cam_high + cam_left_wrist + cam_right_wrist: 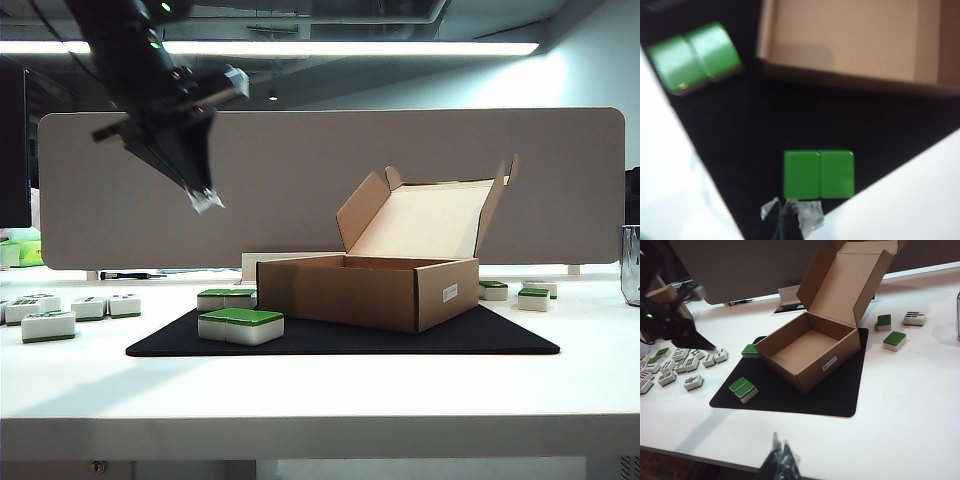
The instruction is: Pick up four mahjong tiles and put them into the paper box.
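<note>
L gripper above tiles (side-by-side).

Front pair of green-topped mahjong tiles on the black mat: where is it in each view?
Exterior view: front pair of tiles at the mat's left front, left of the paper box.
Left wrist view: pair just beyond the shut left gripper, box behind.
Right wrist view: pair on the mat's near-left corner.
Shared landmark: the open paper box.

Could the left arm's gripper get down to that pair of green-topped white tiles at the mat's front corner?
Probably yes: the left gripper, shut, hangs above the pair of green-topped white tiles with only bare black mat around.
</note>
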